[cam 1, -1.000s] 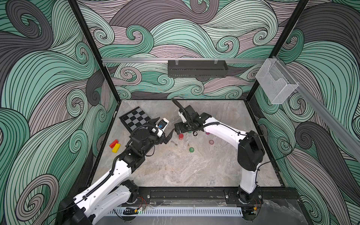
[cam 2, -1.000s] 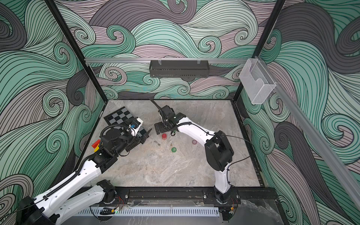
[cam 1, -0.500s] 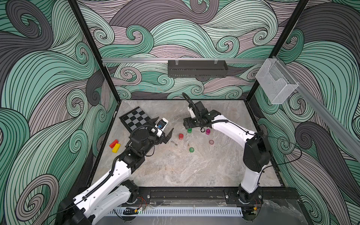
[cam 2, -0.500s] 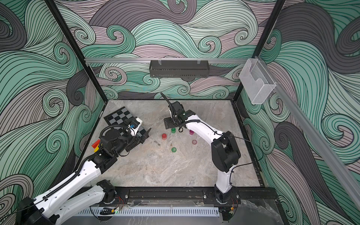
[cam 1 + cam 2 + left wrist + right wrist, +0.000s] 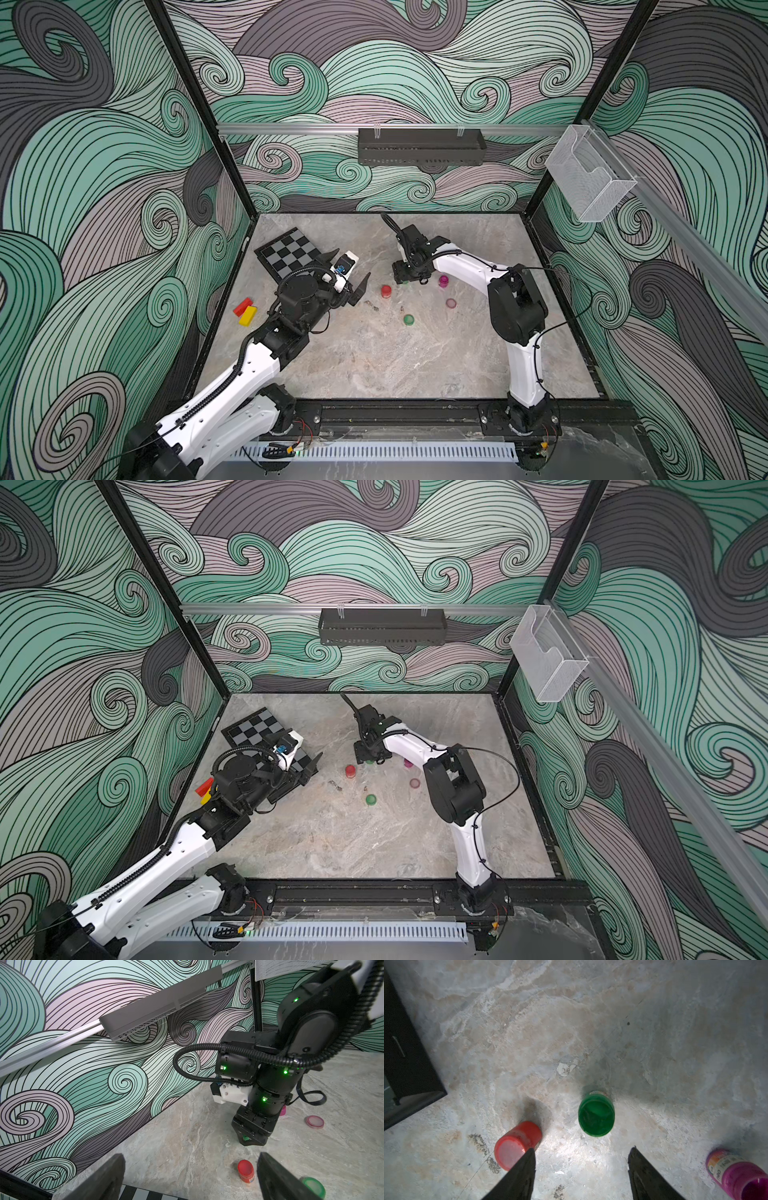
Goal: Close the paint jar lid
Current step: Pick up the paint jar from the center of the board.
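Your green jar (image 5: pixel 596 1114) stands open just beside the red jar (image 5: pixel 517 1145), with green paint inside. Its green lid (image 5: pixel 409 319) lies near the red jar too. Your right end effector (image 5: pixel 582 1148), partly open and empty, has moved from the red jar to above the green one. Your left end effector (image 5: pixel 191 1155) is wide open and empty.

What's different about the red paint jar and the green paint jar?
The red paint jar has its lid on; the green paint jar is open, with no lid. The green paint jar stands in line with the gap of the right gripper; the red paint jar stands off to one side. Both stand upright on the table.
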`<state>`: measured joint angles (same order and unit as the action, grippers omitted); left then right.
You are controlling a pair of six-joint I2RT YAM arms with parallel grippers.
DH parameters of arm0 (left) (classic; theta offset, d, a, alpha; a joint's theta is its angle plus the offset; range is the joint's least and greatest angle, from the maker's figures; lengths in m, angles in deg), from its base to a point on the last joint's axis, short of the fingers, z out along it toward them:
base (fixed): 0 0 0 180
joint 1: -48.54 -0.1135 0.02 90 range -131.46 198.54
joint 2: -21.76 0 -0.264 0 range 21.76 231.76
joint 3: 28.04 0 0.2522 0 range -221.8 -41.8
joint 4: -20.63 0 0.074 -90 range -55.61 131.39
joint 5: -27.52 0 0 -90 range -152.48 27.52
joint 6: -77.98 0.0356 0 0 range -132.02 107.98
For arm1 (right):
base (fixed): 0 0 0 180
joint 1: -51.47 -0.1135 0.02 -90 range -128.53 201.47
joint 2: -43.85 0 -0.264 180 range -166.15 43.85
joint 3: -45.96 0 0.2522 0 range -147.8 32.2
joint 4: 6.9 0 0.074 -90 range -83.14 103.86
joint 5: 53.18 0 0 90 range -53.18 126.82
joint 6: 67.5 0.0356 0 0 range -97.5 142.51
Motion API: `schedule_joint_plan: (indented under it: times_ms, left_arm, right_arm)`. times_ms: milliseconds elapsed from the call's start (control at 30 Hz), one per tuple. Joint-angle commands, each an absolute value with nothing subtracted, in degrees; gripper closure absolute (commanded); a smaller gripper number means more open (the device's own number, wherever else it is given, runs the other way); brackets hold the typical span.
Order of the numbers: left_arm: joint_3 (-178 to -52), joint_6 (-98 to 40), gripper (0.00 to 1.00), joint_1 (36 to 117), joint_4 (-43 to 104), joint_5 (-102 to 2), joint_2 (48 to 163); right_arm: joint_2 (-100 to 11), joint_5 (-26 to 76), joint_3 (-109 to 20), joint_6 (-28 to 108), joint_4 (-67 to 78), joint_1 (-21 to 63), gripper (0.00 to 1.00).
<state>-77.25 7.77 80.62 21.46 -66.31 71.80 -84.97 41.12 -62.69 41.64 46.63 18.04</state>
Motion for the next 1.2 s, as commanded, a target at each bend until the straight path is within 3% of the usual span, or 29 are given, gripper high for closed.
schedule_joint_plan:
  times_ms: [0,367,1167]
  left_arm:
    - [-77.5,7.0,0.01,80.6,19.3,-66.5,71.7]
    - [-77.4,7.2,0.01,80.7,19.4,-66.3,71.7]
    - [-77.5,7.6,0.01,80.6,19.7,-66.4,72.3]
  right_arm:
    - [-86.9,42.0,-65.9,41.5,47.1,18.1,0.34]
    - [-91.7,44.3,-70.8,40.7,50.5,18.2,0.45]
    - [-97.9,45.5,-77.1,40.3,54.8,18.7,0.57]
